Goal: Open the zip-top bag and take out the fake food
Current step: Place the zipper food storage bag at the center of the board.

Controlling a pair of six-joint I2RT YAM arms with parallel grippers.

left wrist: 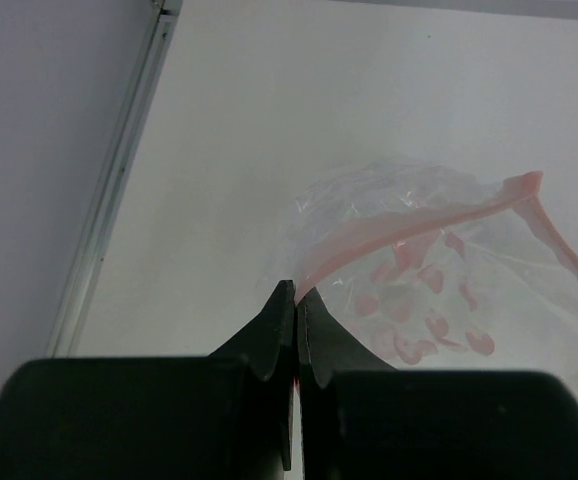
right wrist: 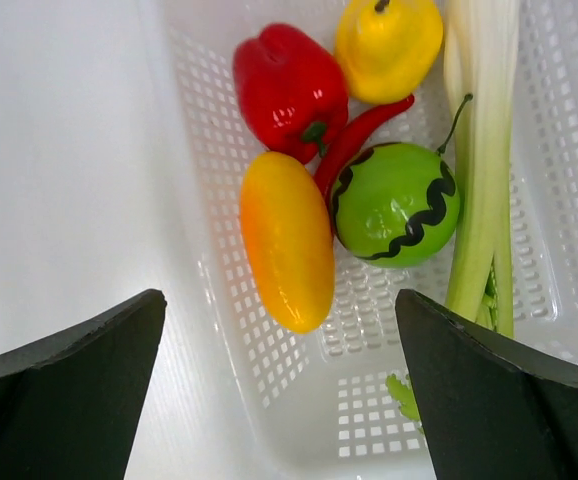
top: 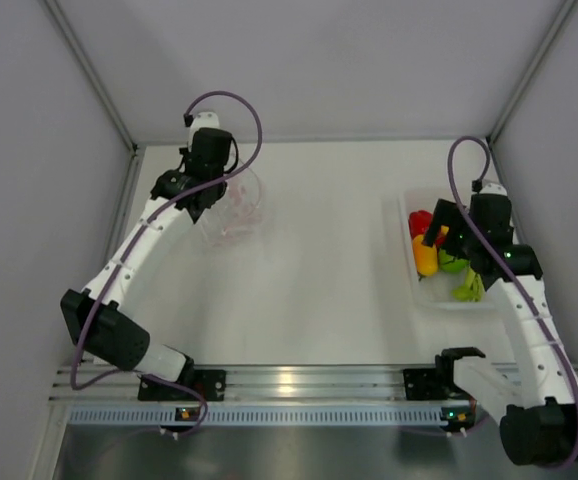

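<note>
White table (top: pixel 319 260), left claw (left wrist: pixel 296 294) clenched, seemingly on zip-top bag (left wrist: pixel 449 250) — right claw (right wrist: pixel 279 305) released above fake food (right wrist: pixel 394 200)

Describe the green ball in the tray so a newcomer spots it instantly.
Find the white perforated tray on the right side of the table. Inside, the green ball sits between the yellow-orange oval piece and the pale leek stalk. It is the only round green item, marked with a wavy black stripe.

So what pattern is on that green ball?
The green ball has black zigzag stripes, clearest in the right wrist view.
</note>
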